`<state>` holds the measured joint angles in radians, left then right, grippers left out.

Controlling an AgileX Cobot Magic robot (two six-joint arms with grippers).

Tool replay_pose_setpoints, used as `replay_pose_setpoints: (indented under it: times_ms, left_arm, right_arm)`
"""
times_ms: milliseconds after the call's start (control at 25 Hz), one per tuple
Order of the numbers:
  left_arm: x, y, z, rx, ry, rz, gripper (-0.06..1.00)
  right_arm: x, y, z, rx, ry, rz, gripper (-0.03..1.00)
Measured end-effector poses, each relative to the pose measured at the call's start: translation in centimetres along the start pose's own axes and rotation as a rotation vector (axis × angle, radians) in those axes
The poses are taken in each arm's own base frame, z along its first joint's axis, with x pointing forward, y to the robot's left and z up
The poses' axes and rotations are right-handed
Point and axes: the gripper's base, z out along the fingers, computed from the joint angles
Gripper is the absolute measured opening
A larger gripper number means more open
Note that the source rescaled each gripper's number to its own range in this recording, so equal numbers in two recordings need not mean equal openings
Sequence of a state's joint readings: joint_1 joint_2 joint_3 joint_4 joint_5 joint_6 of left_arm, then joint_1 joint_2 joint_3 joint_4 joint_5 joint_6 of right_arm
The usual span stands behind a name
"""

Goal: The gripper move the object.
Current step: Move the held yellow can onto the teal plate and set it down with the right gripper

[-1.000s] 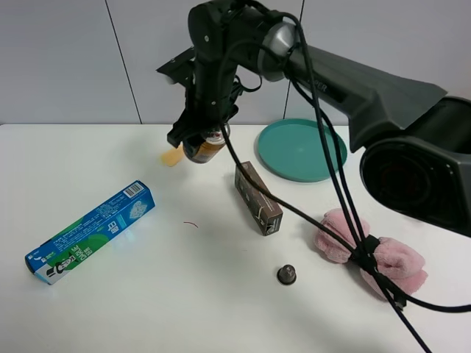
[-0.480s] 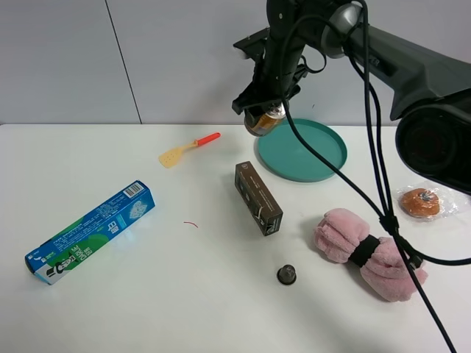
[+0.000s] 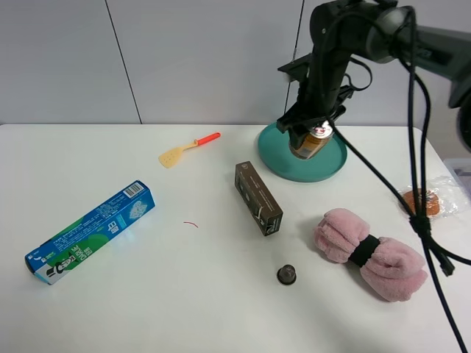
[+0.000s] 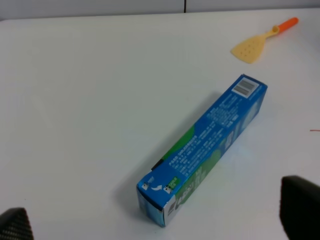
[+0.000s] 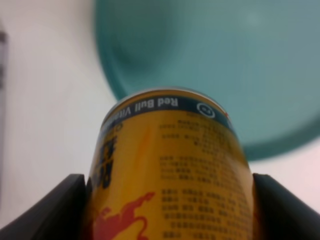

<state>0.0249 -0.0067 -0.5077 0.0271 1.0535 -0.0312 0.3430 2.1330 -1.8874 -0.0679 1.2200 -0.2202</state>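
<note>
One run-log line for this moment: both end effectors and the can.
right end effector: shut on golden-orange metal drink can | can: over round teal plate, contact unclear | left end effector: open, facing blue-green rectangular carton

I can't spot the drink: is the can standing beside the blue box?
No, the end effector holds the can over the teal plate.

White counter against a pale grey panelled wall.

The counter (image 3: 110,309) is plain matte white and fills most of the high view. Its far edge meets the wall (image 3: 59,59), and its right edge shows by the far right corner. The wall is smooth grey panels split by thin dark seams: one seam (image 3: 124,59) leans above the left part of the far edge, another (image 3: 299,29) rises straight further right. Light is soft and even, with only faint shadows.
</note>
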Motion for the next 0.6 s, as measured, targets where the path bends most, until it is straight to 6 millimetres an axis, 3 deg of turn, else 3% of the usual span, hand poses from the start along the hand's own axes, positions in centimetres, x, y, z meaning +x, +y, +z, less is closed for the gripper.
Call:
replay_pose_setpoints:
  times_ms: [120, 280, 600]
  left_arm:
    - [0.0, 0.0, 0.0, 0.0, 0.0, 0.0, 1.0]
    - [0.0, 0.0, 0.0, 0.0, 0.0, 0.0, 1.0]
    - [0.0, 0.0, 0.0, 0.0, 0.0, 0.0, 1.0]
  right_arm:
    - [1.8, -1.9, -1.6, 0.031, 0.004, 0.038, 0.02]
    - [3.9, -3.9, -1.8, 0.039, 0.038, 0.088, 0.02]
    - [4.7, -5.8, -1.6, 0.039, 0.043, 0.177, 0.02]
